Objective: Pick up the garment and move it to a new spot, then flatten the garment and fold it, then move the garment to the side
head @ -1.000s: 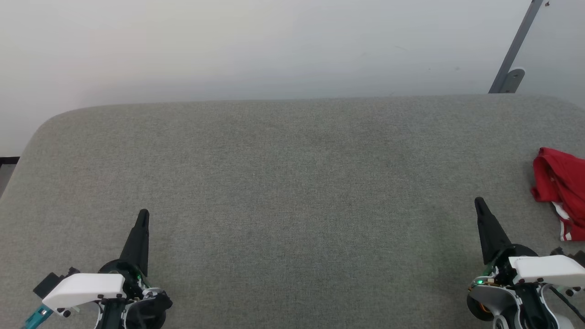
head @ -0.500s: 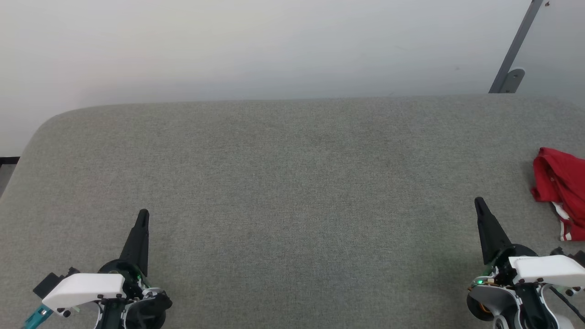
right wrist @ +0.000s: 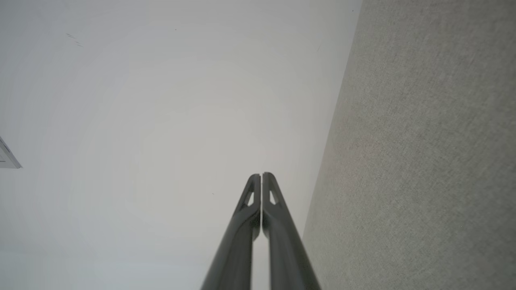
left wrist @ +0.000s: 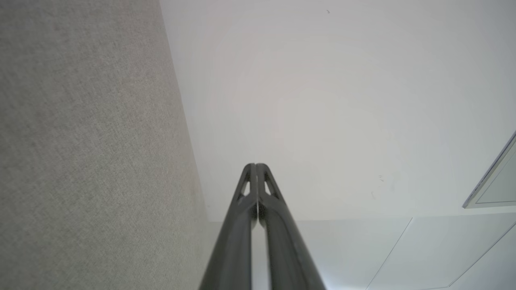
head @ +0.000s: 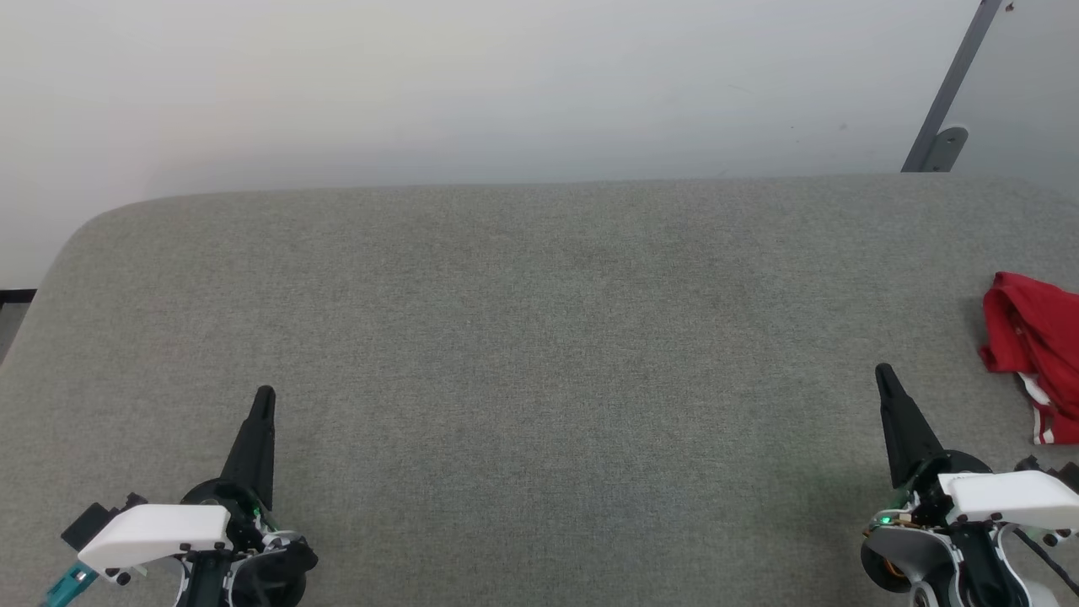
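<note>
Shirt [head: 1033, 337] bunched at table's [head: 539, 337] right edge, near right gripper [head: 883, 373]; left gripper [head: 265, 394] well apart. Both closed, empty.

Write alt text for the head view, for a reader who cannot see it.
A crumpled red garment with red-and-white trim lies at the right edge of a grey fabric surface, partly cut off by the frame. The left gripper and the right gripper sit shut at the lower corners, neither touching the garment. A pale wall stands behind.
</note>
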